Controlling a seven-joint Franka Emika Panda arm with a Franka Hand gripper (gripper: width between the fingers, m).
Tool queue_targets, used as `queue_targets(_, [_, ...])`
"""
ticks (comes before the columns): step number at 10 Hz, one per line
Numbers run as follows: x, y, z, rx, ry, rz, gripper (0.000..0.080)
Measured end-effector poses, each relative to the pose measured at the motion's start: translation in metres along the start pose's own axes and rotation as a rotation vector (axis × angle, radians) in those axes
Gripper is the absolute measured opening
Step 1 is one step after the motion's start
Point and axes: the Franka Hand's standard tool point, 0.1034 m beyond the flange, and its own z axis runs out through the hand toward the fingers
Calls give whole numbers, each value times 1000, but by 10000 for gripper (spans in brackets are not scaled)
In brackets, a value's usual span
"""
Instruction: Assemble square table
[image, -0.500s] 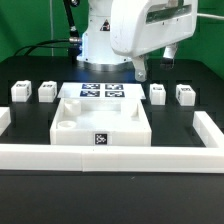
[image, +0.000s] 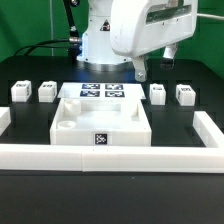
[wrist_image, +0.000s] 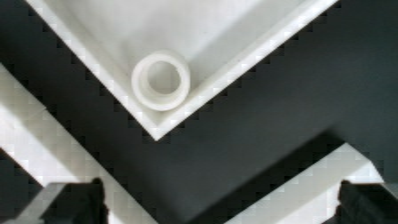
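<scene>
The white square tabletop (image: 100, 118) lies rim-up in the middle of the black table, with a black-white tag (image: 100, 139) on its front wall. Two small white legs (image: 20, 92) (image: 47, 91) stand at the exterior view's left, and two more legs (image: 157, 93) (image: 185, 93) at its right. My gripper (image: 156, 62) hangs open above the table off the tabletop's front right corner and touches nothing. In the wrist view a tabletop corner with its round socket (wrist_image: 160, 80) lies below. The gripper (wrist_image: 214, 205) holds nothing, with only dark table between its fingertips (wrist_image: 64, 204).
The marker board (image: 100, 92) lies flat just behind the tabletop. A long low white border wall (image: 110, 156) runs along the front and turns back at both sides (image: 208, 125). It shows as a white band (wrist_image: 294, 165) in the wrist view. The robot's base stands behind the marker board.
</scene>
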Motion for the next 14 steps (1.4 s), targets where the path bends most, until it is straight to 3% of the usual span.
queue_targets(7, [-5, 0, 1, 1, -1, -46, 650])
queue_targets(8, [-27, -4, 5, -3, 3, -121, 650])
queue_targets(10, [-93, -21, 34, 13, -4, -315, 650])
queue_targets(12, [-138, -27, 70, 27, 6, -565, 650])
queue_targets(13, [-143, -29, 92, 45, 12, -610, 650])
queue_targets(14, [-142, -30, 103, 52, 15, -603, 650])
